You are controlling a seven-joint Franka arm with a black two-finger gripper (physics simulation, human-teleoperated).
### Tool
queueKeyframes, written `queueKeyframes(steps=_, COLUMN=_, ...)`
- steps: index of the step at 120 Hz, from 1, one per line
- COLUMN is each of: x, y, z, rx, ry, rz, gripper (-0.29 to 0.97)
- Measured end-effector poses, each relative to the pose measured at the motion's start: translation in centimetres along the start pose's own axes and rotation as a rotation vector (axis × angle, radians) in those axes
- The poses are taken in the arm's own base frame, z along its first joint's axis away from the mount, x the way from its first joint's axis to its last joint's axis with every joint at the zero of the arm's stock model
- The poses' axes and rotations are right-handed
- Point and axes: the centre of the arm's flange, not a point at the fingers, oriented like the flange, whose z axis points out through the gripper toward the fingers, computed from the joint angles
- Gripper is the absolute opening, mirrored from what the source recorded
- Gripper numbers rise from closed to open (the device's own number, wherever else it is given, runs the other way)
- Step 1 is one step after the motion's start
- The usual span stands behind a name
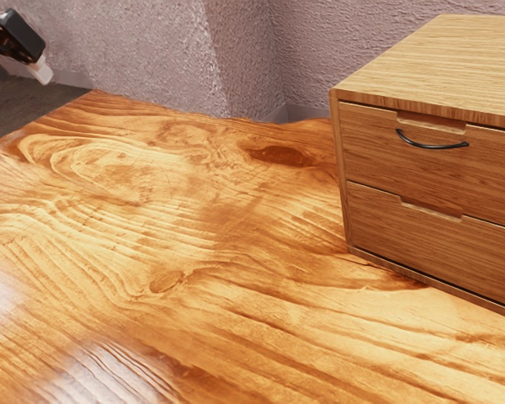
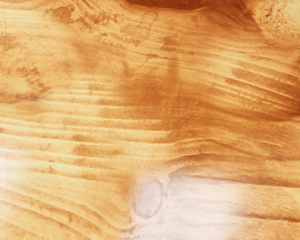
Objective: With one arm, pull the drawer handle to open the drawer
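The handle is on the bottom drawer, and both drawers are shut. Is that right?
Not quite. The handle is on the top drawer, not the bottom drawer. The exterior view shows it. Both drawers are shut, as you said.

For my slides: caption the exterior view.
Light wooden two-drawer cabinet, both drawers shut, curved black handle untouched; black robot gripper far off across glossy wooden table.

table [image 1: 194,278]: glossy wood, bold grain, dark knots | wall [image 1: 151,42]: grey, rough-textured, behind table
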Motion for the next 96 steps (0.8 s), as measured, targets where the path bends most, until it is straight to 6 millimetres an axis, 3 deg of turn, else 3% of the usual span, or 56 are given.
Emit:
queueKeyframes(steps=4, x=-0.2, y=-0.7, z=-0.1, rx=0.014, ry=-0.004, rz=-0.015, gripper=0.66)
queueKeyframes(steps=10, x=-0.1, y=-0.3, z=0.0, rx=0.022, ry=-0.010, rz=-0.006, gripper=0.66)
queueKeyframes(steps=16, x=0.1, y=1.5, z=0.2, rx=0.016, ry=-0.020, rz=0.029, gripper=0.66)
queueKeyframes(steps=21, x=0.3, y=4.2, z=0.8, rx=0.003, ry=-0.037, rz=0.088, gripper=0.66)
queueKeyframes(steps=27, x=0.9, y=9.0, z=1.8, rx=-0.022, ry=-0.044, rz=0.222, gripper=0.66)
queueKeyframes(steps=32, x=0.9, y=14.5, z=2.1, rx=-0.054, ry=-0.038, rz=0.383, gripper=0.66)
queueKeyframes(steps=37, x=1.1, y=20.4, z=3.9, rx=-0.096, ry=-0.056, rz=0.556, gripper=0.66)
queueKeyframes(steps=46, x=-0.6, y=29.7, z=5.5, rx=-0.160, ry=-0.069, rz=0.831, gripper=0.66)
queueKeyframes(steps=51, x=-2.0, y=33.7, z=5.5, rx=-0.183, ry=-0.066, rz=0.961, gripper=0.66)
queueKeyframes(steps=56, x=-2.8, y=36.1, z=5.9, rx=-0.188, ry=-0.064, rz=1.056, gripper=0.66)
queueKeyframes(steps=60, x=-2.4, y=36.4, z=6.7, rx=-0.179, ry=-0.063, rz=1.095, gripper=0.65)
queueKeyframes(steps=64, x=-1.0, y=34.9, z=8.0, rx=-0.157, ry=-0.063, rz=1.097, gripper=0.65)
queueKeyframes(steps=74, x=4.5, y=26.4, z=12.3, rx=-0.074, ry=-0.056, rz=1.012, gripper=0.66)
queueKeyframes(steps=79, x=6.2, y=24.0, z=14.0, rx=-0.036, ry=-0.041, rz=1.009, gripper=0.66)
queueKeyframes(steps=83, x=6.8, y=24.3, z=14.9, rx=-0.010, ry=-0.025, rz=1.047, gripper=0.66)
queueKeyframes(steps=96, x=6.5, y=29.5, z=15.8, rx=0.025, ry=0.038, rz=1.224, gripper=0.66)
